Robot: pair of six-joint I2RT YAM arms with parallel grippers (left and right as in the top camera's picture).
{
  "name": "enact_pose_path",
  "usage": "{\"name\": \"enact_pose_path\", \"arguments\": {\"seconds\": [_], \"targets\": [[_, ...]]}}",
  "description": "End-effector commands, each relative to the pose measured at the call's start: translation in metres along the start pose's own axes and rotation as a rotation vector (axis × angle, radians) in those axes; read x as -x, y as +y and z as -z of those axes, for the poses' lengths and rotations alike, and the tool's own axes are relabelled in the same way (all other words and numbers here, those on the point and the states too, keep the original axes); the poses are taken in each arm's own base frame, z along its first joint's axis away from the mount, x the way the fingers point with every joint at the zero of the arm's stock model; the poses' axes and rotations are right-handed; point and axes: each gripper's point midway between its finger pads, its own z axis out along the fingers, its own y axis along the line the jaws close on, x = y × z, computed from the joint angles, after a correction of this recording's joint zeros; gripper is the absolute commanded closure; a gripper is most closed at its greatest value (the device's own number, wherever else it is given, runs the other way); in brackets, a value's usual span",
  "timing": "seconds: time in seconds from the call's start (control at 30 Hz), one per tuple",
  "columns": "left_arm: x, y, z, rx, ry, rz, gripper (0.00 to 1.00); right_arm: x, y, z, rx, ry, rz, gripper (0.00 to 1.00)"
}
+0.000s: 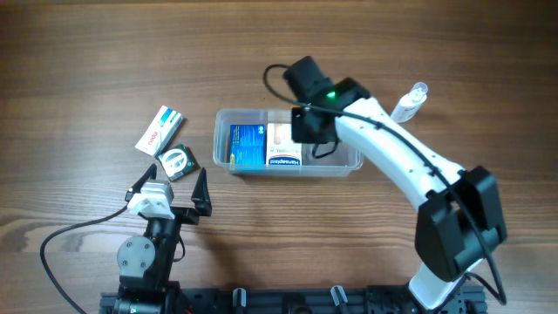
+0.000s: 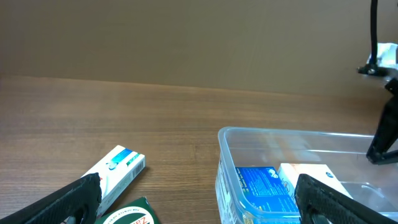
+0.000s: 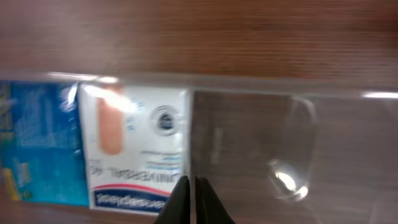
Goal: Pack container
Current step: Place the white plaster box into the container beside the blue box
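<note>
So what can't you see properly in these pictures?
1. Overhead: the right arm covers part of the white plaster box and the far rim of the container.
2. Left wrist: the green box is cut off by the bottom edge.
3. Right wrist: blur makes the plaster box's small print unreadable, and the blue box runs off the left edge.
4. Overhead: the small clear bottle is too small to tell its contents.

White-link right arm (image 1: 392, 148): black joints, green LED (image 1: 330, 94), looped black cable (image 1: 268, 78). Black left arm (image 1: 150, 249): white wrist block (image 1: 153, 199), pointed black fingers (image 1: 200, 194), trailing black cable (image 1: 61, 229).
</note>
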Motion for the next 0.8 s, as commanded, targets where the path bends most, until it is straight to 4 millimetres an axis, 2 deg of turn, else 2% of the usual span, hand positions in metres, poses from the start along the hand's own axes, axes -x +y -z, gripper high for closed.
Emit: {"name": "enact_pose_path", "arguments": {"seconds": [0.0,0.1,0.27,0.4,0.63,0.77], "targets": [[-0.002,0.002,0.0,0.009,0.0,-0.015,0.0,-0.005,-0.014,-0.014,-0.042,-0.01,-0.047,0.96],[-0.002,0.002,0.0,0.009,0.0,-0.015,0.0,-0.017,-0.018,-0.032,-0.047,-0.001,-0.072,0.96],[-0.002,0.002,0.0,0.009,0.0,-0.015,0.0,-0.026,-0.008,-0.047,0.035,0.014,-0.073,0.96],[-0.002,0.002,0.0,0.009,0.0,-0.015,0.0,-0.026,0.011,-0.049,0.125,0.028,-0.069,0.96],[-0.002,0.002,0.0,0.009,0.0,-0.015,0.0,-0.026,0.018,-0.05,0.151,0.027,-0.059,0.96],[-0.002,0.002,0.0,0.009,0.0,-0.015,0.0,-0.018,0.035,-0.047,0.237,0.002,-0.01,0.96]]}}
